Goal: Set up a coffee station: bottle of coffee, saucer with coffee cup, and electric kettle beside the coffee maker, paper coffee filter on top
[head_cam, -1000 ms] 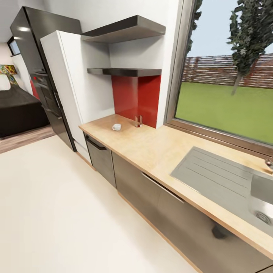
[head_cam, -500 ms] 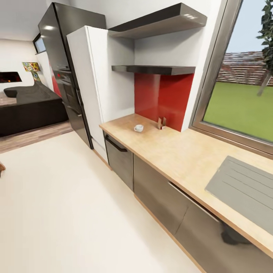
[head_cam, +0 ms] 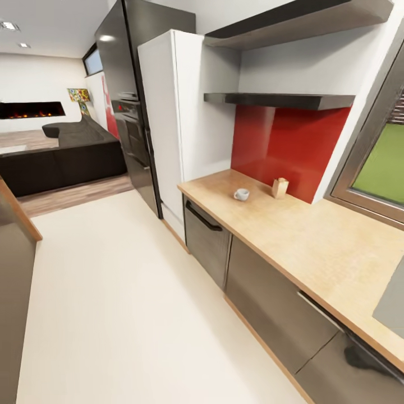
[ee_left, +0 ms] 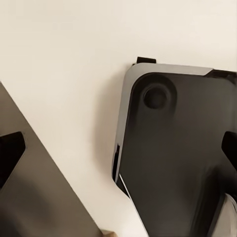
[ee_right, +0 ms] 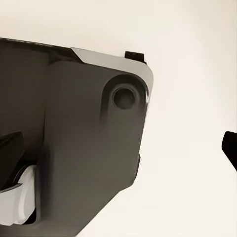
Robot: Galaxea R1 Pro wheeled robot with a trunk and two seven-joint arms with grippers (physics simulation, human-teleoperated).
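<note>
A small white coffee cup (head_cam: 242, 194) stands on the long light kitchen countertop (head_cam: 314, 247) near the red back wall, with a small tan block (head_cam: 279, 187) just beside it. Two dark kitchen shelves (head_cam: 280, 100) hang above that spot, and what I see of them is bare. The coffee maker, bottle of coffee, paper coffee filter, saucer and electric kettle are out of view. My left gripper (ee_left: 118, 153) and right gripper (ee_right: 118, 148) are both open with nothing between the fingers. They hang over the robot's dark base (ee_left: 182, 148) and the pale floor.
A tall white cabinet (head_cam: 179, 112) and a black oven tower (head_cam: 129, 106) close the countertop's far end. An island's wood-edged corner (head_cam: 17, 221) juts in at the left. A wide pale floor aisle (head_cam: 112, 292) runs between them. A dark sofa (head_cam: 67, 157) sits beyond, and a window (head_cam: 381, 168) at right.
The camera has turned left and moved along the counter, so the sink has slid out of view and the living room shows more. The cup has stayed where it was.
</note>
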